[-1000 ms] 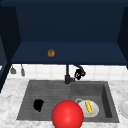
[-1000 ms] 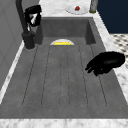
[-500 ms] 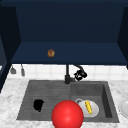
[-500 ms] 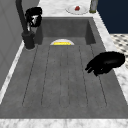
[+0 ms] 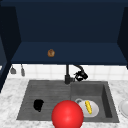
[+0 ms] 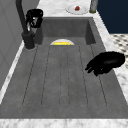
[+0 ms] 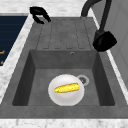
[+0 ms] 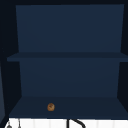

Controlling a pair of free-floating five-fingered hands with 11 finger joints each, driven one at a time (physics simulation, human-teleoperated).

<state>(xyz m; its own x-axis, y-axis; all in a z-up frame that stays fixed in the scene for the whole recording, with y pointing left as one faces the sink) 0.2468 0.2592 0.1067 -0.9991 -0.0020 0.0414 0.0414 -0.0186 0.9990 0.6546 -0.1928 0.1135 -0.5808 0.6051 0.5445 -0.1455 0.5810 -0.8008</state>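
My left hand (image 5: 38, 105) hovers open over the ribbed drainboard (image 5: 47, 92) at the sink's left, near its front edge; it shows as a hand (image 6: 106, 62) with relaxed fingers in the left side view and as a hand (image 7: 39, 13) at the far end in the right side view. My right hand (image 5: 81, 75) sits beside the black faucet (image 5: 67, 75), clear of the spout; it is the hand (image 6: 35, 18) beside the faucet (image 6: 23, 22). A white plate (image 7: 56, 96) carrying a yellow corn cob (image 7: 67, 88) lies in the basin.
A large red ball (image 5: 67, 115) shows at the sink's front edge. A small brown object (image 5: 51, 53) rests on the cabinet's lower shelf (image 8: 75, 107). On the right counter stand a plate (image 6: 77, 9) with something red and a bottle (image 6: 93, 5). Utensils (image 5: 17, 70) hang on the wall.
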